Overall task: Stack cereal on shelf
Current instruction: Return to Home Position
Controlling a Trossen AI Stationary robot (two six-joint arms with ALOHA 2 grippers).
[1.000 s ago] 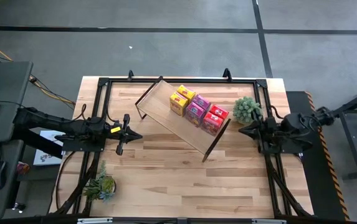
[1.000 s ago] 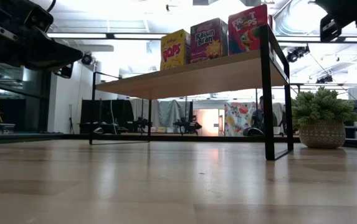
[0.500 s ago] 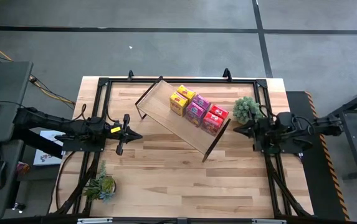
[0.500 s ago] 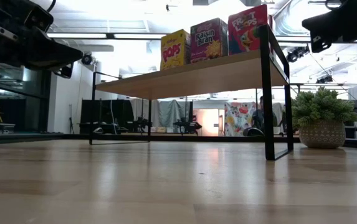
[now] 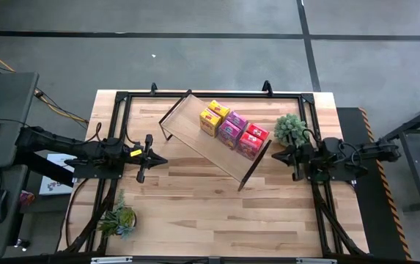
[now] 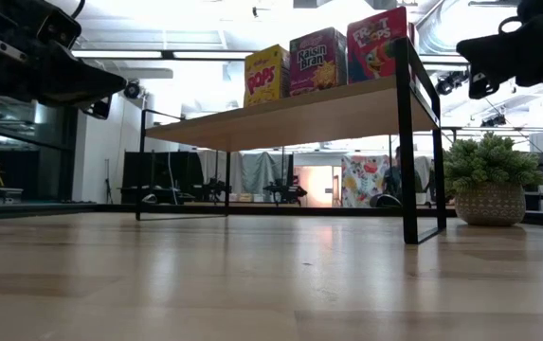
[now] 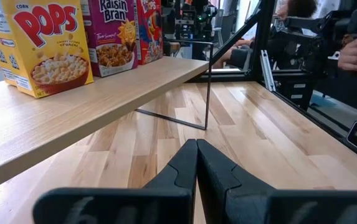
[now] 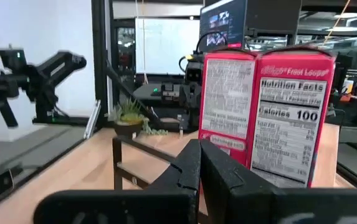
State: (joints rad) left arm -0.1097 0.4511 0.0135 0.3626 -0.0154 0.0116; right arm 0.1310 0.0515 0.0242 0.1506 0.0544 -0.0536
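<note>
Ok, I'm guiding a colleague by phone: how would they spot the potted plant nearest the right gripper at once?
Find the long wooden shelf set diagonally on the table. Just off its right end, beside the red Froot Loops boxes, stands a potted plant. It is dense and rounded in a woven pot; the other plant, at the table's opposite corner, is sparser.

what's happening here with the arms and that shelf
Neither arm holds anything. The six cereal boxes stand in two rows at one end of the shelf. The left pincer hangs shut over the table near the shelf's other end; the right pincer, also shut, hovers just off the end with the boxes, near a potted plant.
</note>
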